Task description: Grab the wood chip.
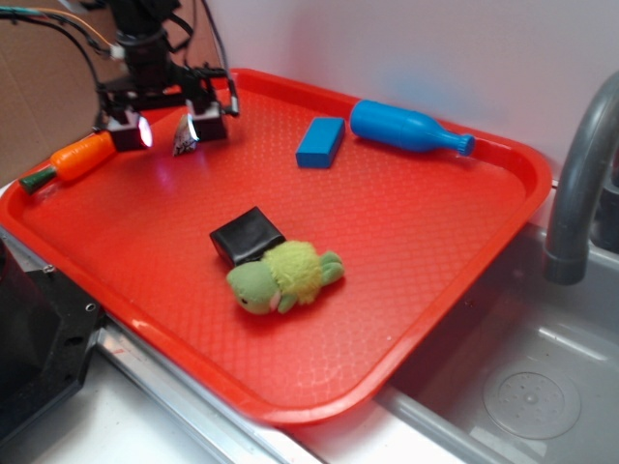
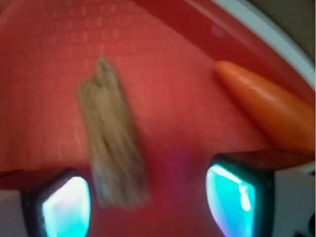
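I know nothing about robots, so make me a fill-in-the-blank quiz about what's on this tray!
1. The hand hovers with its fingers ____.
2. The wood chip lies on the tray beside an orange toy ____.
3. The black block touches a green plush ____.
4. The bottle and the flat block are both ____.

Missing words: open; carrot; turtle; blue

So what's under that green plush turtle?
The turtle lies on the red tray, leaning against a black block. Its body hides the tray and part of the block.
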`<state>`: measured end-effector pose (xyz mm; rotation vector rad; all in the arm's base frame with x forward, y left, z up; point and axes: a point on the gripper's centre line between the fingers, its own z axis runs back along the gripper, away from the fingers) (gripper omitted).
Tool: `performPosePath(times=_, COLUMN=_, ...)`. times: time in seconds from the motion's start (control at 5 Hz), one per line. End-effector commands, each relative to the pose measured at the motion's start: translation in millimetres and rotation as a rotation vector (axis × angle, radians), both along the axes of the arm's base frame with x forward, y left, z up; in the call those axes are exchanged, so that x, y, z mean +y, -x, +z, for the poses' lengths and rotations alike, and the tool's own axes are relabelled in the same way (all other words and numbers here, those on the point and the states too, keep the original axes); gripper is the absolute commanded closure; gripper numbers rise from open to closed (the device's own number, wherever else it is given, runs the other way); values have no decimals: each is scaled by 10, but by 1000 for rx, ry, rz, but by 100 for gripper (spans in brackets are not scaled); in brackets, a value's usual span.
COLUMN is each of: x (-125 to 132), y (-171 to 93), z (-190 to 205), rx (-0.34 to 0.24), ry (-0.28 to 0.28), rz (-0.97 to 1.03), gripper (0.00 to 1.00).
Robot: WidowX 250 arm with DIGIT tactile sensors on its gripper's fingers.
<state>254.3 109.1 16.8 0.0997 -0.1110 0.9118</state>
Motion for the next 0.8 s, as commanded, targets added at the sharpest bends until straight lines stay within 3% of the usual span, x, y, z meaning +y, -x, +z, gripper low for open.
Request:
performPosePath(times=0.0, x=-19, y=-92, z=-246, rx=34, ry=-19, rz=-17, gripper=100)
performPosePath(times=0.4, x=-86, y=17, z=54, rx=15, ry=-11, rz=-81, gripper=100)
performPosePath(times=0.6, x=-99, y=191, z=535, rx=-73, ry=-33, rz=-163, gripper=100)
